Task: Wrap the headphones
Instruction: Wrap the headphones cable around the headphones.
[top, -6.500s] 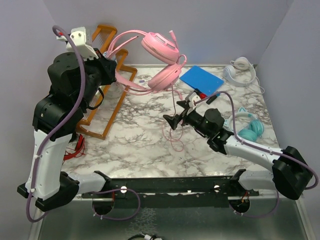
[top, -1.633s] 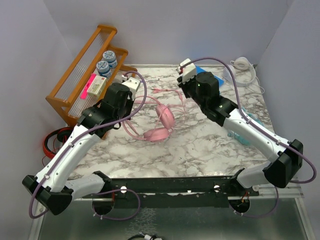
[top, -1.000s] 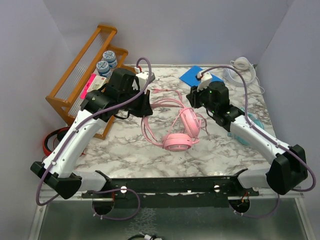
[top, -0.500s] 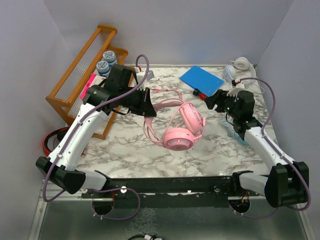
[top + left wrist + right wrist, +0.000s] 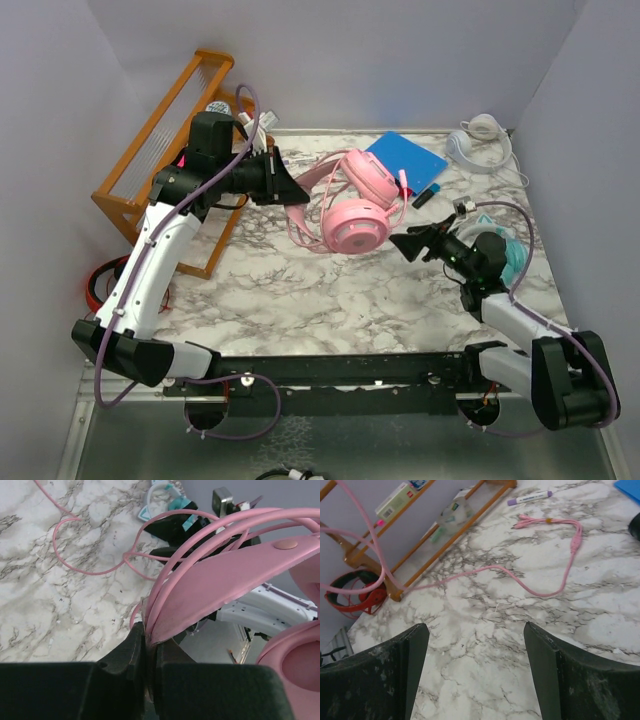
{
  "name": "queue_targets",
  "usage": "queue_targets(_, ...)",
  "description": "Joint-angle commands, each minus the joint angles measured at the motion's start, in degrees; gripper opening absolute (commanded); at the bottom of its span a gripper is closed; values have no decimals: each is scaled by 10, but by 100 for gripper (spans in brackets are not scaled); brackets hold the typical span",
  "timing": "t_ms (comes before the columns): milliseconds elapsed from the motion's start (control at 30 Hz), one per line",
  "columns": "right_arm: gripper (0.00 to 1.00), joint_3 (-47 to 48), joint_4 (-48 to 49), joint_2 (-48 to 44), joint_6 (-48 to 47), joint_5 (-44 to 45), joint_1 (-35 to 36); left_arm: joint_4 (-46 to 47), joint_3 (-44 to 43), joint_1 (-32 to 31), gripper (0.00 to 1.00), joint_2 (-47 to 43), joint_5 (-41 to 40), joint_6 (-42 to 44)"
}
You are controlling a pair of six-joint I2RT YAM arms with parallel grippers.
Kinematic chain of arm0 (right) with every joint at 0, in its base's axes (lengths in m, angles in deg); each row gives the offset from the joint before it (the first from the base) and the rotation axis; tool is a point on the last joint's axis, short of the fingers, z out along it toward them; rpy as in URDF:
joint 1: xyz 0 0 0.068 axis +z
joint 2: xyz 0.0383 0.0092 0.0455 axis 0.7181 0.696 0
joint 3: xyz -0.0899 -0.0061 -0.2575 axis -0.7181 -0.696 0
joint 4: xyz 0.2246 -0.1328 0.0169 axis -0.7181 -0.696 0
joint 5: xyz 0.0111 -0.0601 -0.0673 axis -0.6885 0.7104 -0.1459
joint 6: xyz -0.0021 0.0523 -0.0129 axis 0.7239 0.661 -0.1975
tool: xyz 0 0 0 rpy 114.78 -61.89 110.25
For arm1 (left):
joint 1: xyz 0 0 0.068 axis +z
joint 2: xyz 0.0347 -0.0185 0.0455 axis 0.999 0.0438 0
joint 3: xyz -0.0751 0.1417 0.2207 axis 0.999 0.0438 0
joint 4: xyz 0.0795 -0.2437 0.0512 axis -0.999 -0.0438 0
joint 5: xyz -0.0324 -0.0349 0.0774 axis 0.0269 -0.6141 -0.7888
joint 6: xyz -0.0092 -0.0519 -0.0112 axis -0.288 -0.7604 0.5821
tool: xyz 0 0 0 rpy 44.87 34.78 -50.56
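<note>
Pink headphones held just right of wooden rack.
Left wrist view alone shows left gripper clamped on the headband; right wrist view alone shows right gripper spread wide, empty, above pink cable lying right of the rack.

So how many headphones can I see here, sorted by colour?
pink headphones: 1
white headphones: 1
teal headphones: 1
red-and-black headphones: 1
Total: 4
</note>
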Motion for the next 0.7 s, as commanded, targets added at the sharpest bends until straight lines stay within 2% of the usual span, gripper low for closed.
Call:
queue_targets(0, 86, -23, 232, 58, 41, -105, 1, 90, -12, 4, 0, -23, 68, -90)
queue_targets(133, 87, -7, 299, 99, 30, -124, 23, 111, -17, 4, 0, -23, 73, -114)
queue_targets(300, 86, 24, 292, 119, -45, -100, 78, 128, -21, 4, 0, -25, 73, -137)
queue_targets(500, 83, 69, 275, 133, -69, -87, 82, 129, -22, 4, 0, -28, 72, -144)
queue_targets(667, 82, 98, 324, 180, -54, -113, 87, 133, -18, 4, 0, -31, 70, -150)
